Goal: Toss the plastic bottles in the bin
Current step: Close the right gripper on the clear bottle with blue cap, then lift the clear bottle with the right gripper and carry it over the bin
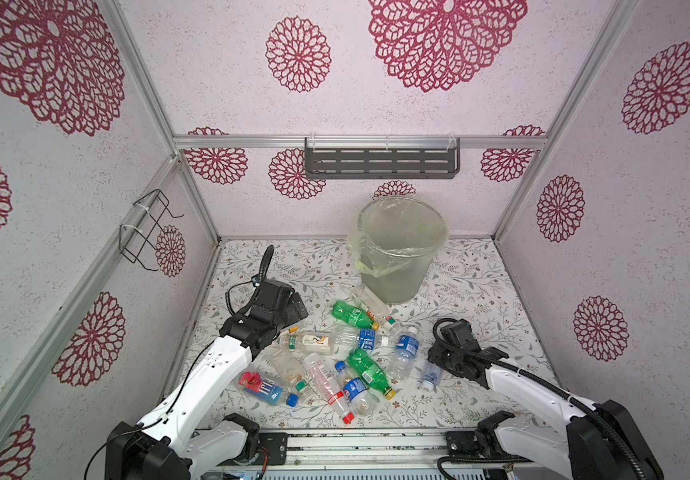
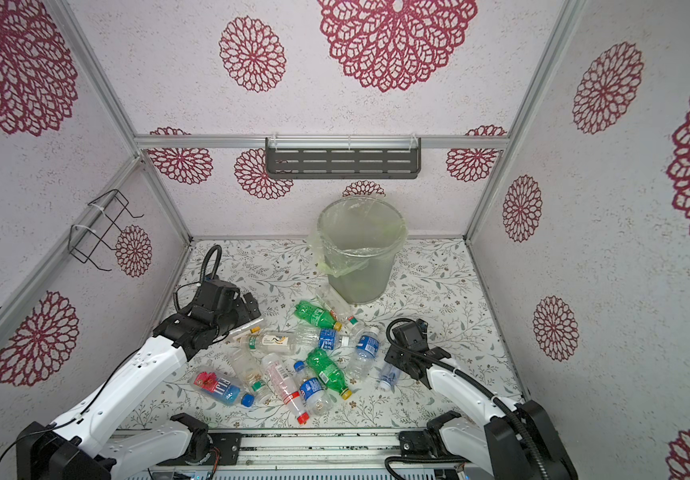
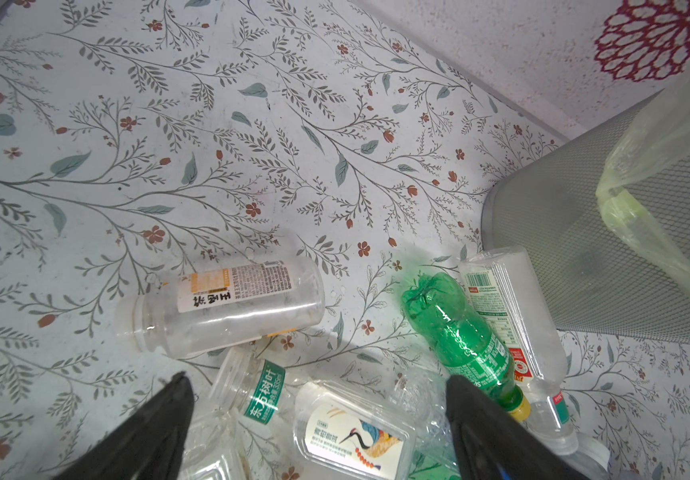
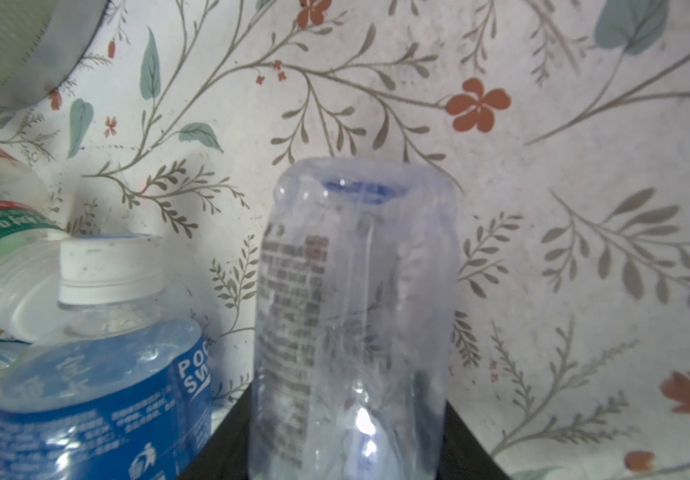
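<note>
Fingers point(image 4: 227, 451) of the right gripper point(image 4: 349, 405) press in on both flanks of a small bottle point(image 4: 356, 299), clear with a pale blue tint, so it is pinched between them. Seen from above, that small bottle point(image 1: 431, 374) sits low at the right edge of the pile, just beside a blue-label bottle point(image 1: 405, 349) (whether it has left the table point(image 1: 480, 282) I can't tell). Over on the left, the left gripper point(image 3: 317, 378) has its fingers point(image 3: 156, 428) spread wide with nothing between them, hanging over a crane-label bottle point(image 3: 356, 436) at the pile's far left side. Bottles point(image 1: 335, 365) lie on their sides in a loose heap mid-table between the two arms, two green ones among them. One green bottle point(image 3: 459, 336) lies alongside a clear bottle point(image 3: 505, 299) whose end is just beside the foot of the bin. That bin point(image 1: 401, 257) stands upright at the far side, a little right of centre, near the back wall, its bag folded over the rim
</note>
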